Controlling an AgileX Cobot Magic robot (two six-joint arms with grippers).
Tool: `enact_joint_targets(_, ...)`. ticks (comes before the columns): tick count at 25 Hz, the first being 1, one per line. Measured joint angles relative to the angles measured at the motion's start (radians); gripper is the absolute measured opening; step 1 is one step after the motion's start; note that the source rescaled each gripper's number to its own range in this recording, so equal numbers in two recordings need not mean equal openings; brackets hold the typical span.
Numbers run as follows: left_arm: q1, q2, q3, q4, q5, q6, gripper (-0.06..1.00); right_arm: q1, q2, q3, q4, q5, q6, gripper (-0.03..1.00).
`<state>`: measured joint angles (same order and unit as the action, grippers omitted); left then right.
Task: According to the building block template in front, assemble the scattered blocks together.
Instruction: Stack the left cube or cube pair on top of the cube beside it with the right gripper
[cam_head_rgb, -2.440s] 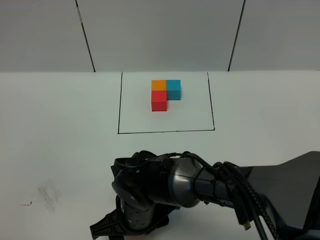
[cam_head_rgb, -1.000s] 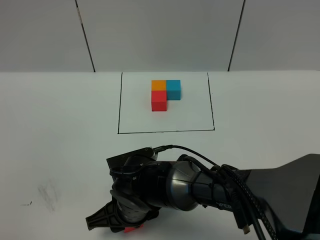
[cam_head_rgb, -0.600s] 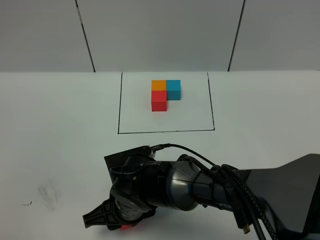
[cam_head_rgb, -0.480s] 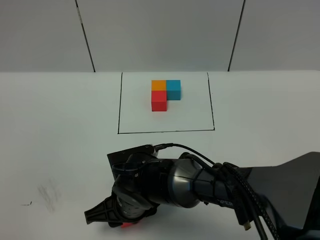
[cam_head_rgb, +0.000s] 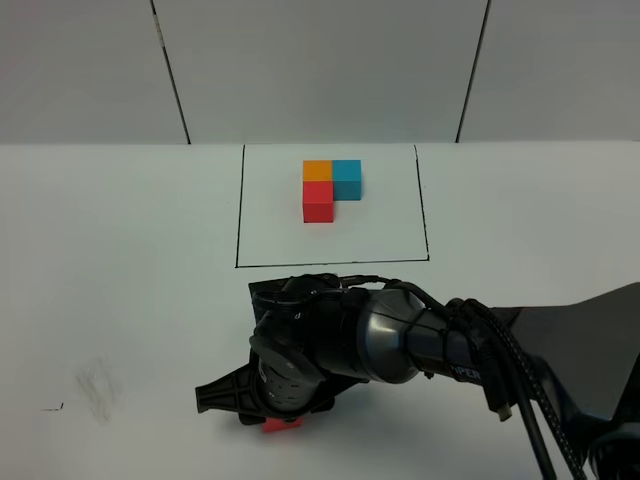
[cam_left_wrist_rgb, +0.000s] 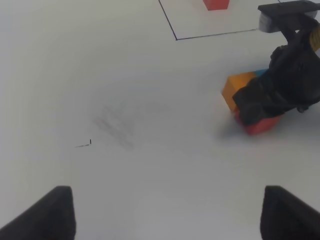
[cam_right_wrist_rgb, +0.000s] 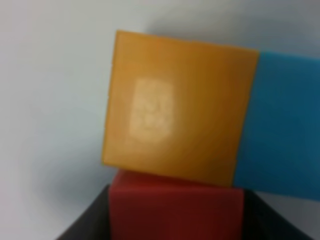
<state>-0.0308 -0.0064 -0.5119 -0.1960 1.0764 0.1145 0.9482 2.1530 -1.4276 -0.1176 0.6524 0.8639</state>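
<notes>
The scattered blocks, three cubes, sit near the desk's front edge: the red block (cam_right_wrist_rgb: 175, 205) clenched in the right claw (cam_head_rgb: 270, 405), touching the orange block (cam_right_wrist_rgb: 175, 107), which touches the blue block (cam_right_wrist_rgb: 282, 125) beside it. The left claw (cam_left_wrist_rgb: 167, 210) hangs released over bare desk (cam_head_rgb: 120, 260). Toward the back edge, the building block template (cam_head_rgb: 330, 187) lies inside its black frame (cam_head_rgb: 238, 215), three cubes in an L, red leg pointing frontward.

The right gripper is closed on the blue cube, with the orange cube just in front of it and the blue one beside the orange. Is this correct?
Not quite. The right gripper is closed on the red cube, not the blue one. The right wrist view shows this: the orange cube lies just in front of the red one, and the blue cube sits beside the orange.
</notes>
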Motion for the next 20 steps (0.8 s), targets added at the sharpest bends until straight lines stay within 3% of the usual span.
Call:
enact_joint_targets(14, 0.000, 0.000, 0.000, 0.000, 0.000, 0.000, 0.95, -0.085, -0.001, -0.007, -0.004, 0.003, -0.003, 0.21)
enact_joint_targets(20, 0.000, 0.000, 0.000, 0.000, 0.000, 0.000, 0.95, -0.108, 0.001, -0.077, -0.039, 0.027, -0.037, 0.21)
